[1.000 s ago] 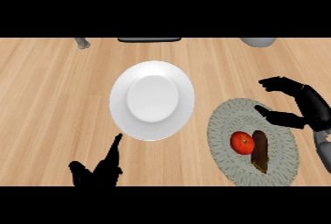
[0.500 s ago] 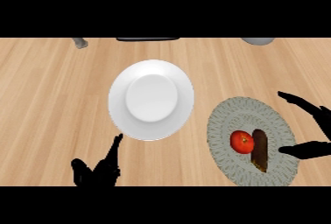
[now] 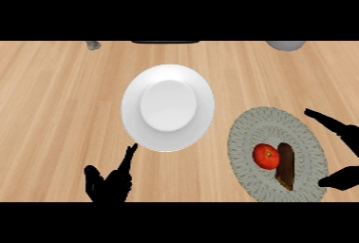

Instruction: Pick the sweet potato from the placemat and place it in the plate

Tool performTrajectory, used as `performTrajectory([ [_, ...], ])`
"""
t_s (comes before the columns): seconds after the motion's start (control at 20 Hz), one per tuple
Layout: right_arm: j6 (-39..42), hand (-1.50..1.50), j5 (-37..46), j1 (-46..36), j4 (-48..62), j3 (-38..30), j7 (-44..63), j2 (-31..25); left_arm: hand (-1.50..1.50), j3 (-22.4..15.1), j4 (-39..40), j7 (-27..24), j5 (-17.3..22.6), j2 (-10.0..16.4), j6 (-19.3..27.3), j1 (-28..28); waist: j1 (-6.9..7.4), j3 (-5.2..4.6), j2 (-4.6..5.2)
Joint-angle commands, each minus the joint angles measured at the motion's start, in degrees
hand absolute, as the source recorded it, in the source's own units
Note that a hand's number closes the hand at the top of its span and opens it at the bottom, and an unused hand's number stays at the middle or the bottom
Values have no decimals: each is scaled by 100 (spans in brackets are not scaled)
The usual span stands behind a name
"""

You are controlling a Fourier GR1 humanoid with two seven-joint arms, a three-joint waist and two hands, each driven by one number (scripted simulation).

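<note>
A: Where do we stand, starting at the left?

B: Our left hand (image 3: 107, 182) rests low on the table (image 3: 56, 95), fingers relaxed and holding nothing. The white plate (image 3: 168, 107) lies just beyond its fingertips.

A: And the sweet potato (image 3: 285, 165)?

B: It lies on the placemat (image 3: 245, 126), a dark lump close against the tomato (image 3: 266, 156), perhaps touching it. Our right hand (image 3: 329, 122) is spread wide, released, fingers above and thumb below. The sweet potato sits just left of the gap between them, untouched.

A: How will it handle?

B: We judge it stiff, fairly heavy, and rough enough not to slip. We'd take it across the thick middle, from its free right flank, since the tomato crowds the other side and could roll.
</note>
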Motion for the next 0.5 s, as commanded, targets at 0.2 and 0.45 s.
performTrajectory([
  [0.2,422,-150,526,47,-206,445,715,-427,0,1078,-1,-201,-518,1121,309,-963,168,112,-27],
  [0.45,536,-150,904,-2,-335,647,1154,-608,0,1034,81,-120,-501,1168,372,-1215,150,112,-25],
])
